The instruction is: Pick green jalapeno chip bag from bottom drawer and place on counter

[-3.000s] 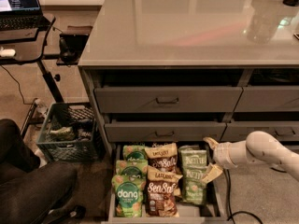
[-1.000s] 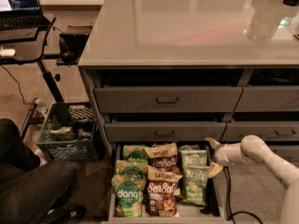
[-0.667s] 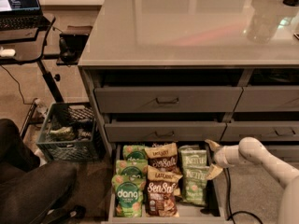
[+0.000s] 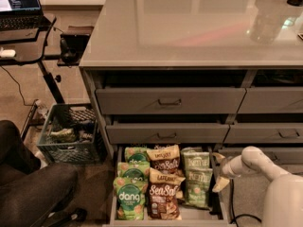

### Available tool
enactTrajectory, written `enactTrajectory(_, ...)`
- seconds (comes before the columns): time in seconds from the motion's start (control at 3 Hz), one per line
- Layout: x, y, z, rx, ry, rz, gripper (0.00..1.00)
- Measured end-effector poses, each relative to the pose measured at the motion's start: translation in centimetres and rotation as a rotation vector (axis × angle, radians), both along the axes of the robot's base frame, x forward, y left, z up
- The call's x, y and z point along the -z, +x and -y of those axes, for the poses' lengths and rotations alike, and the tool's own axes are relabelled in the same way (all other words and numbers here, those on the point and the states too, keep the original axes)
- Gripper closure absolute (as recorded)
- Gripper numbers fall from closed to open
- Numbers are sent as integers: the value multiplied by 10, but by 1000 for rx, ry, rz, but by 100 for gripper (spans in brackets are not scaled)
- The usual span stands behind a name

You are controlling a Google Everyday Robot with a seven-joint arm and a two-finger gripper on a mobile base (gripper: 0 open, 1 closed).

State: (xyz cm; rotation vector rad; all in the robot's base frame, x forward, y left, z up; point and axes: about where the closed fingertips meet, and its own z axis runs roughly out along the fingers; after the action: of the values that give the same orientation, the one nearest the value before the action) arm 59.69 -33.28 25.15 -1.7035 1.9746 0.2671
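The bottom drawer (image 4: pixel 114 206) is pulled open, with three rows of snack bags in it. Three pale green jalapeno chip bags stand in its right row, one behind another. My gripper (image 4: pixel 218 171) hangs at the drawer's right edge, just right of these three bags, with its cream fingers (image 4: pixel 220 185) spread apart and nothing between them. The glossy grey counter (image 4: pixel 189 27) runs above the drawers.
Brighter green "dang" bags (image 4: pixel 129 197) fill the left row and brown "Sea Salt" bags (image 4: pixel 164 194) the middle row. Two shallower drawers (image 4: pixel 170 100) are above. A crate (image 4: pixel 71 141) and a laptop desk (image 4: pixel 23 32) stand to the left. A dark seated figure (image 4: pixel 28 188) is at the lower left.
My arm has drawn back to the right and sunk a good way. The gripper stays at the drawer's right edge beside the pale green bags. The bags have not moved.
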Motion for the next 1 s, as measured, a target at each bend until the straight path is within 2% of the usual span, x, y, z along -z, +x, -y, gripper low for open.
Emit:
enactTrajectory(0.33,23,-9,5,-8,2,-62,0)
enactTrajectory(0.67,41,-19,-8,-41,17,-117,0)
enactTrajectory(1.0,41,-20,-8,-43,18,-120,0)
